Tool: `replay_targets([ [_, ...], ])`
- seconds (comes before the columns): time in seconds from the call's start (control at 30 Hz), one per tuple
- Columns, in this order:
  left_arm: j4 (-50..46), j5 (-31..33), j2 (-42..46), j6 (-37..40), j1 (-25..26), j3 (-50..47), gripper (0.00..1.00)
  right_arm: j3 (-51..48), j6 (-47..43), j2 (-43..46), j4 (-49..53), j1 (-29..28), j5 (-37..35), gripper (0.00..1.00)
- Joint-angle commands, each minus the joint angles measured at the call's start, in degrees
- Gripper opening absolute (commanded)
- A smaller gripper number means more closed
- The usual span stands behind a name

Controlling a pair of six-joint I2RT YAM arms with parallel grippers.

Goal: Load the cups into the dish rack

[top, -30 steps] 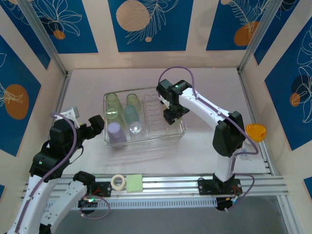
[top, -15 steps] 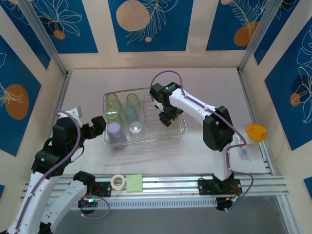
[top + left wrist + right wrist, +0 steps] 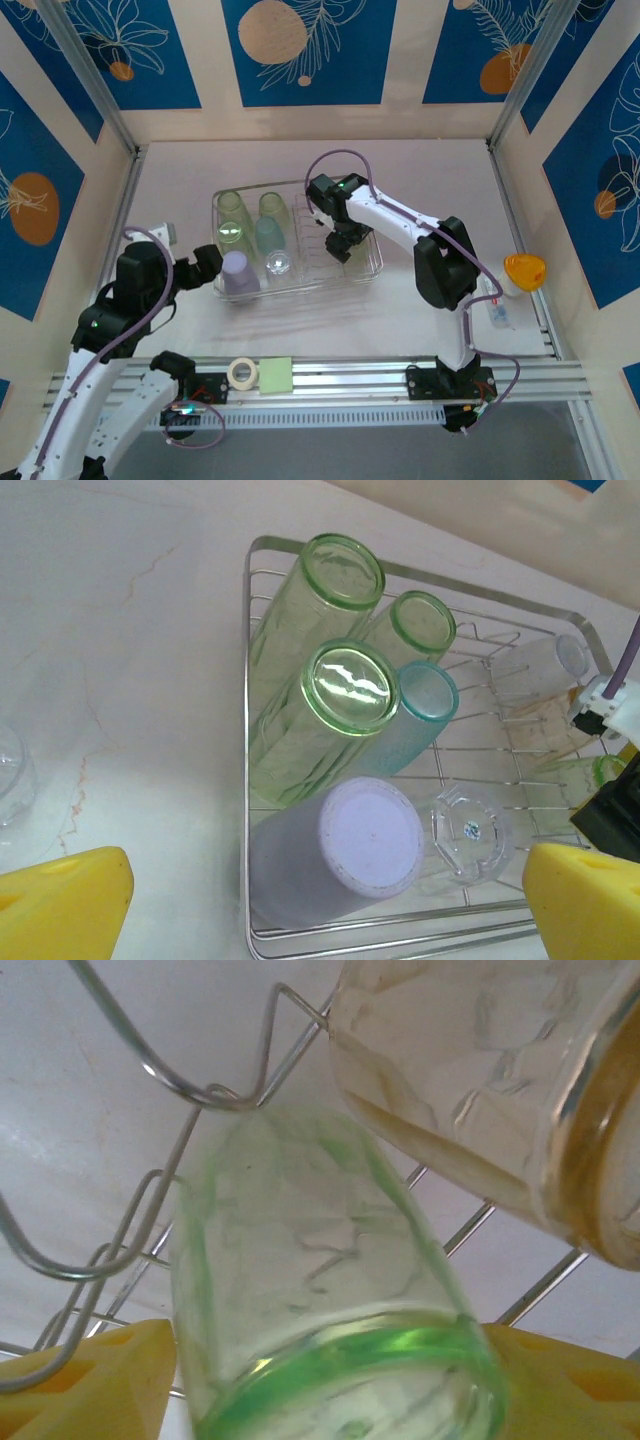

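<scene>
The dish rack (image 3: 372, 268) is a silver wire basket in mid-table. In its left half stand several upturned cups: three light green ones (image 3: 350, 685), a teal one (image 3: 428, 695), a lavender one (image 3: 370, 835) and a clear one (image 3: 470, 830). My right gripper (image 3: 340, 247) is down among the plate dividers. A light green cup (image 3: 320, 1290) lies between its yellow fingers (image 3: 90, 1380), beside a pale peach cup (image 3: 480, 1090). No gap shows at the pads, so grip or release is unclear. My left gripper (image 3: 205, 270) hovers open just left of the rack, with nothing in it.
An orange dome-shaped piece (image 3: 526, 270) sits at the table's right edge. A white tape roll (image 3: 241, 372) and a green pad (image 3: 275, 375) lie on the front rail. Part of a clear cup (image 3: 12, 775) stands on the table left of the rack.
My right gripper moved left and down into the rack's divider side with the green cup. My left gripper drifted right, closer to the rack's left rim.
</scene>
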State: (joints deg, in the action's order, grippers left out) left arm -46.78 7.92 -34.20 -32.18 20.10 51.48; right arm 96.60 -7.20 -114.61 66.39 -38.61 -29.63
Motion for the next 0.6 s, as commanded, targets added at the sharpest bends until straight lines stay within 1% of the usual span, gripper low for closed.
replay_targets([
  [0.0, 1.06, -1.24, 0.23, -0.2, -0.36, -0.77, 0.99, -1.84, -2.09, -0.51, -3.27, 1.67, 0.25, 0.8],
  [0.23, 0.78, -1.38, -1.22, 0.28, -0.39, -0.59, 1.0, -1.87, -2.05, -0.43, -3.95, 3.01, 0.79, 0.85],
  [0.57, -0.49, -1.31, -1.14, -0.25, -0.38, -1.35, 1.0, 2.44, 0.98, 0.33, 2.73, 2.49, 4.09, 0.87],
])
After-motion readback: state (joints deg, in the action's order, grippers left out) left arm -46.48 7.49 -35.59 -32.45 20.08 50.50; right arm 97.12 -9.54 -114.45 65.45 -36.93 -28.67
